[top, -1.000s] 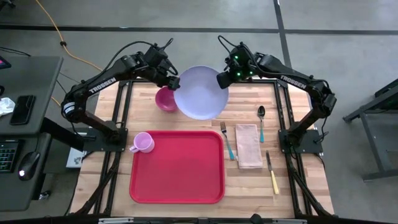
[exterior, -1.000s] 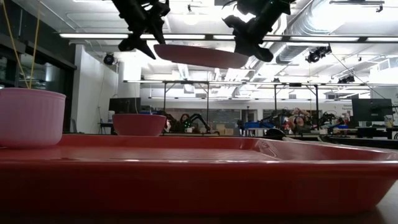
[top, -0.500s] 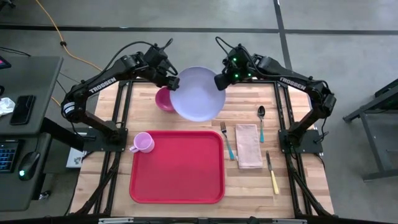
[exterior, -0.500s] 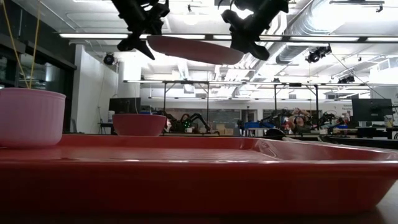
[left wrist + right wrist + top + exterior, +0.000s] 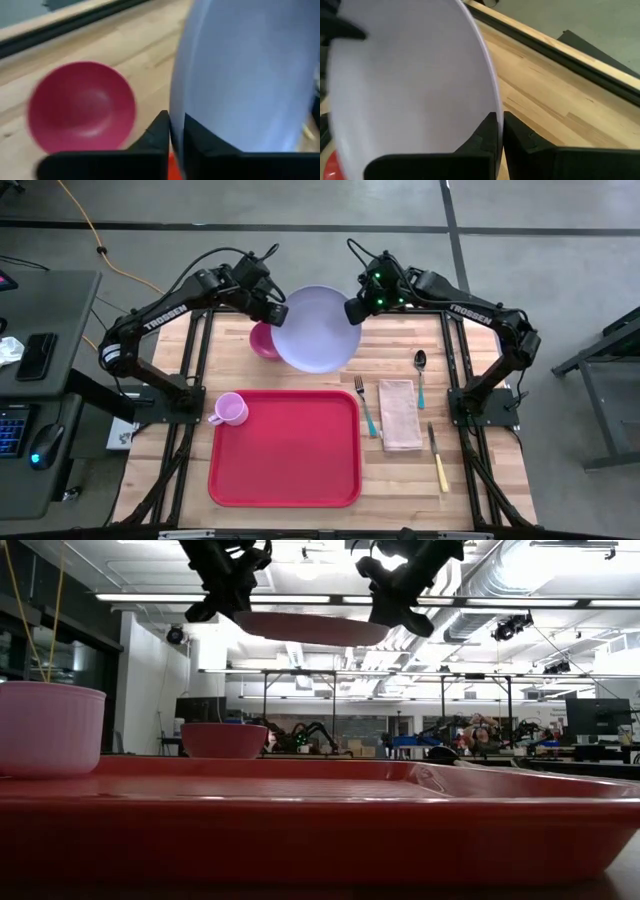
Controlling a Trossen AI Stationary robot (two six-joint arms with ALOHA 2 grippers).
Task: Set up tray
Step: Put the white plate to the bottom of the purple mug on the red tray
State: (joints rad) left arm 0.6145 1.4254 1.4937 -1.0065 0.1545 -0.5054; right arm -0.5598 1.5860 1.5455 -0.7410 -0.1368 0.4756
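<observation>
Both grippers pinch opposite rim edges of the lavender plate (image 5: 317,329), left gripper (image 5: 277,311) and right gripper (image 5: 354,310) clamped shut, upper centre; it looks light, stiff, slick; red tray (image 5: 285,447) sits lower centre, best gripped by its rim.

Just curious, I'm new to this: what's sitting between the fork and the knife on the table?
The tan napkin lies flat on the wood between the fork and the yellow-handled knife, as the high view shows.
</observation>
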